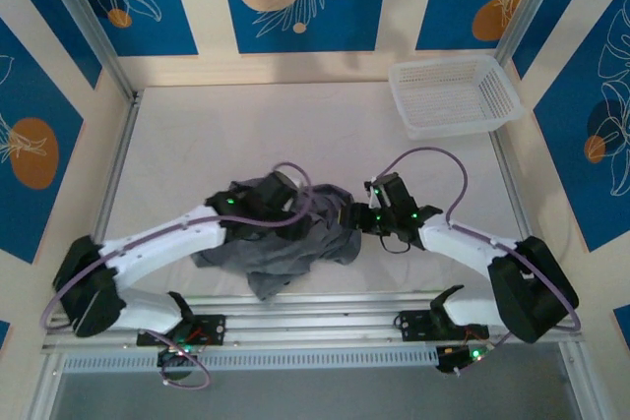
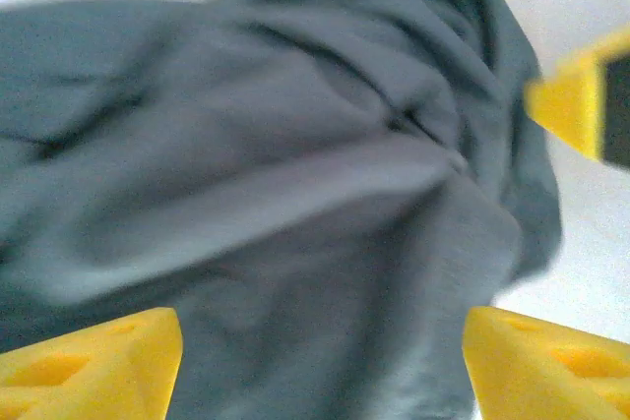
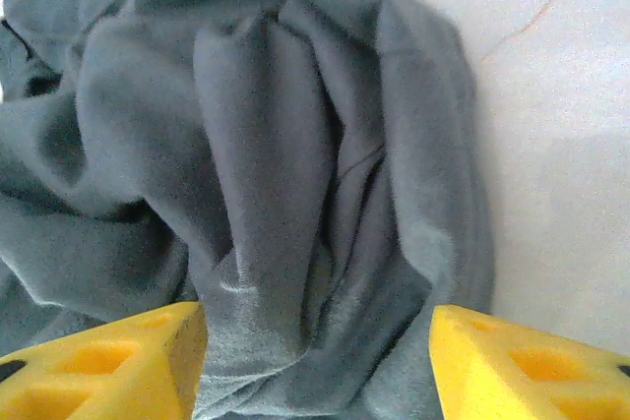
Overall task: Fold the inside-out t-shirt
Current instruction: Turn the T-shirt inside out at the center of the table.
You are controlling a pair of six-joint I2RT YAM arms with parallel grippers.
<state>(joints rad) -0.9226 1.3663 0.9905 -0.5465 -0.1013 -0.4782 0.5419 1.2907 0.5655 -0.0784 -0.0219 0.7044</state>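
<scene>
- Top external view: the inside-out t-shirt (image 1: pixel 285 253) lies as a crumpled dark grey heap on the white desk (image 1: pixel 197 145). It is close to the near edge and roughly midway between the two arms.
- From the same view, the left tool (image 1: pixel 279 192) sits over the upper left part of the heap, its arm reaching in from the near left corner.
- The right tool (image 1: pixel 351 215) is at the heap's upper right edge, its arm coming in from the near right corner. The two tools are near each other, facing across the top of the cloth.
- A white mesh basket (image 1: pixel 463 125) stands at the far right corner of the desk, well apart from the shirt.
- Left wrist view: the left tool's yellow fingers (image 2: pixel 89 366) stand wide apart, so this tool is open and grips nothing.
- Blurred grey folds of the shirt lie between and beyond them, loose rather than pinched.
- At the right edge of this view a yellow part (image 2: pixel 576 95) with a black face shows above bare desk; I cannot tell what it belongs to.
- Right wrist view: the right tool's yellow fingers (image 3: pixel 98 366) are likewise spread, open, with nothing clamped.
- The shirt is bunched here in long upright folds between and beyond the fingers. Its right edge meets bare desk, which carries a thin faint mark (image 3: pixel 551 2) at the upper right.
</scene>
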